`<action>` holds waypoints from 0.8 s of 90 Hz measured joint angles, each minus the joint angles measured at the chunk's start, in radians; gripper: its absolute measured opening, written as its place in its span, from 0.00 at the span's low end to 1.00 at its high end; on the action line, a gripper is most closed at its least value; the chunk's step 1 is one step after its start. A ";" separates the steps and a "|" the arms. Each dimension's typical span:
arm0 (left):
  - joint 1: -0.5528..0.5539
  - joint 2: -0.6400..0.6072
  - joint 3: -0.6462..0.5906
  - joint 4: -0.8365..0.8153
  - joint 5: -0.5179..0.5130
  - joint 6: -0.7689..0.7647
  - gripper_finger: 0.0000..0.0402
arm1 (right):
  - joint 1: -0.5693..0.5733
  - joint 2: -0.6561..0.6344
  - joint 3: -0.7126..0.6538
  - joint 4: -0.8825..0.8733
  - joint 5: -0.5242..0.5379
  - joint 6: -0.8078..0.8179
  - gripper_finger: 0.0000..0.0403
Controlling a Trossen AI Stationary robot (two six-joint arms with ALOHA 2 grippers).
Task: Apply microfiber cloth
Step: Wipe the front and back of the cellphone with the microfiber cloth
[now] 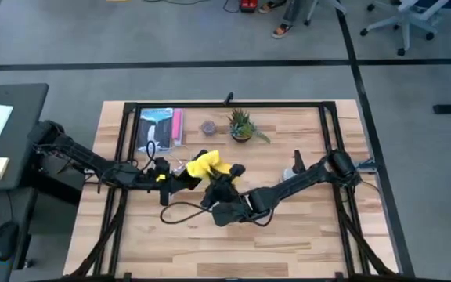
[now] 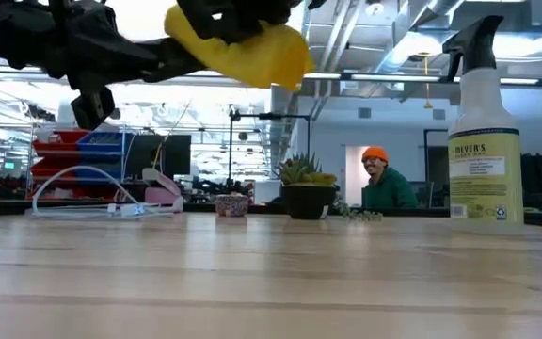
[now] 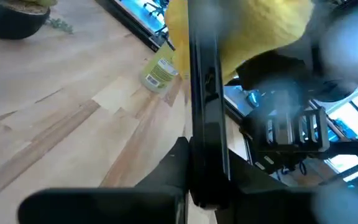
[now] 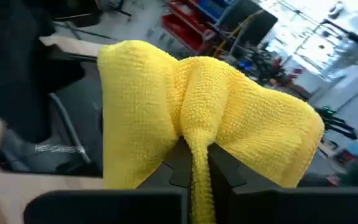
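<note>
A: Pale wooden table [image 1: 304,227], workshop behind. Where's the cloth?

B: The microfiber cloth [image 4: 210,118] hangs above mid-table, pinched in the right gripper [image 4: 194,163], its fingers closed on a fold.

A: And the left gripper [image 3: 197,158]?

B: Clamped on a black smartphone [image 3: 205,93], edge-on beside the cloth. I'd wipe lightly, phone steady.

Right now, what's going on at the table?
Both arms are raised over the table's middle. The right gripper is pinching the yellow cloth, which hangs bunched from its fingers, well above the wood in the low view. The left gripper holds a thin dark slab edge-on, apparently the phone, right beside the cloth. Whether the cloth touches the phone can't be told. The spray bottle and plant stand untouched.
</note>
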 joint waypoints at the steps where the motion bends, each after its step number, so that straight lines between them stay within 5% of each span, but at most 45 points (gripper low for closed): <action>1: 0.000 0.000 0.000 -0.001 0.001 0.000 0.03 | 0.000 0.000 0.000 0.000 -0.012 0.000 0.01; 20: 0.000 0.001 0.000 -0.003 0.010 0.011 0.03 | -0.013 0.000 0.000 0.002 -0.381 0.031 0.01; 27: -0.001 0.001 0.000 -0.003 0.012 0.011 0.03 | -0.018 0.000 0.000 0.003 -0.443 0.008 0.01; 33: 0.000 0.001 0.000 0.001 0.003 0.010 0.03 | -0.015 0.000 0.000 0.009 -0.363 0.005 0.01; 45: 0.000 0.001 0.000 0.001 -0.003 0.010 0.03 | 0.002 0.000 0.000 0.008 -0.034 0.063 0.01; 53: 0.000 0.001 0.000 0.001 -0.003 0.009 0.03 | 0.000 0.000 0.001 0.012 -0.007 0.068 0.01; 72: 0.000 0.001 -0.002 0.000 0.011 0.012 0.03 | -0.013 0.000 0.001 0.003 -0.445 0.050 0.01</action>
